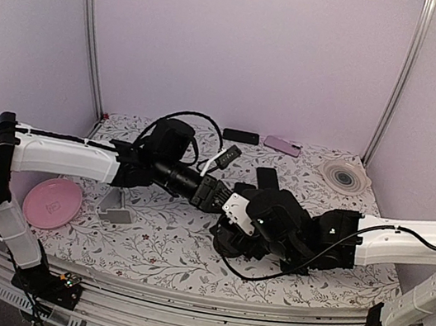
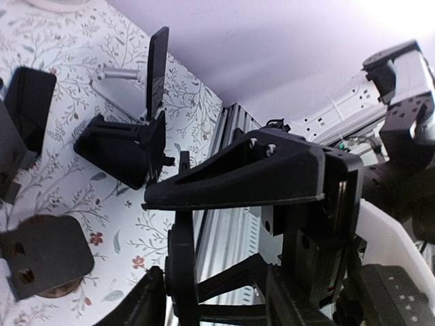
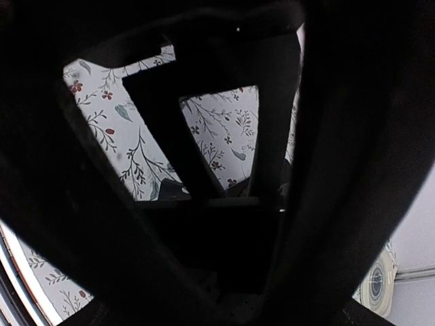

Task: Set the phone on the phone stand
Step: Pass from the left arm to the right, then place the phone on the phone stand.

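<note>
A black frame phone stand sits mid-table under both arms. My right gripper reaches in from the right with its jaws wide around a dark phone, held in the air, which spans the gap between its fingers. My left gripper comes from the left, open, with that phone, seen edge-on, between its fingers, close to the left one. The arms hide the stand's rest. A pink phone and a dark phone lie flat at the back edge.
A silver stand is on the left, and another on the table's right side, with a thin dark slab upright at it in the left wrist view. A pink plate lies near the left edge, a round ribbed dish at the back right. The table's rail is close.
</note>
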### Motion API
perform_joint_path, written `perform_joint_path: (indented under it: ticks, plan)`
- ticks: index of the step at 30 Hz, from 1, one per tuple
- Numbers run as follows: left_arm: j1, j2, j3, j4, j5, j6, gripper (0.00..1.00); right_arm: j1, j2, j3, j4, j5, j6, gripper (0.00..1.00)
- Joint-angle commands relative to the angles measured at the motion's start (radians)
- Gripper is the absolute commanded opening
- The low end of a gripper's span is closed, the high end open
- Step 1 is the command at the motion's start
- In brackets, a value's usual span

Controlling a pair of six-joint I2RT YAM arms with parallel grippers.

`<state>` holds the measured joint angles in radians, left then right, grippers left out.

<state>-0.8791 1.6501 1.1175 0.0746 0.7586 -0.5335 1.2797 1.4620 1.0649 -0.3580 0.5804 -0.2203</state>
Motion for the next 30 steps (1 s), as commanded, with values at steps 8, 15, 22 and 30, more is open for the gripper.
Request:
perform_joint_path:
  ticks: [8, 15, 22, 30]
  plan:
    - [0.058, -0.013, 0.022, 0.059, -0.126, -0.019, 0.75, -0.074, -0.015, -0.029, 0.057, 0.034, 0.087, 0.15]
    - [0.110, -0.072, -0.030, 0.118, -0.224, -0.068, 0.94, -0.129, -0.030, -0.053, 0.047, 0.061, 0.183, 0.13]
    - [0.131, -0.170, -0.123, 0.176, -0.365, -0.087, 0.96, -0.193, -0.083, -0.085, 0.016, 0.104, 0.351, 0.13]
    - [0.135, -0.255, -0.210, 0.231, -0.456, -0.097, 0.96, -0.269, -0.207, -0.181, -0.012, 0.121, 0.650, 0.13]
